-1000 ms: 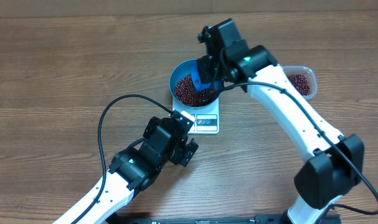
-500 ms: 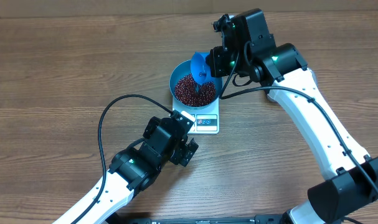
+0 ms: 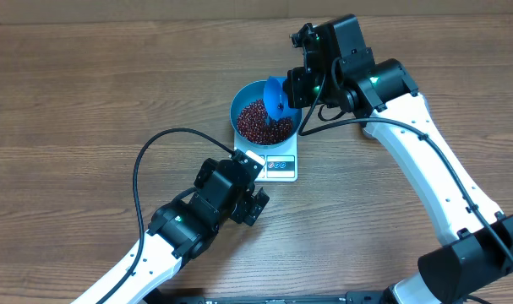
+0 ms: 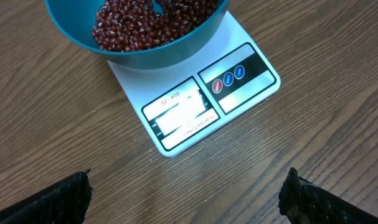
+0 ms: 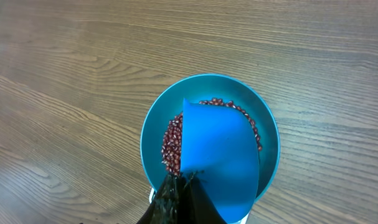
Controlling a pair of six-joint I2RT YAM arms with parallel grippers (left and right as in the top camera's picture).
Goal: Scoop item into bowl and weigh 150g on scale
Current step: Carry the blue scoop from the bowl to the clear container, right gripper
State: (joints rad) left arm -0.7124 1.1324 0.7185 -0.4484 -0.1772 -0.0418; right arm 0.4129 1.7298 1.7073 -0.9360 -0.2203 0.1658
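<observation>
Right gripper clamped shut on small blue plastic scoop, held over right side of deep round bright-blue bowl of dark red-brown beans. Bowl sits on flat white rectangular scale on wooden counter. Left gripper wide open, empty, just short of scale. Second ago scoop dipped inside bowl; now lifted above beans. Scale label reads "SF-400".

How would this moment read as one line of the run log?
left gripper: open, near scale | right gripper: shut on scoop over bowl | bowl: on scale, holding beans | display: unreadable
</observation>
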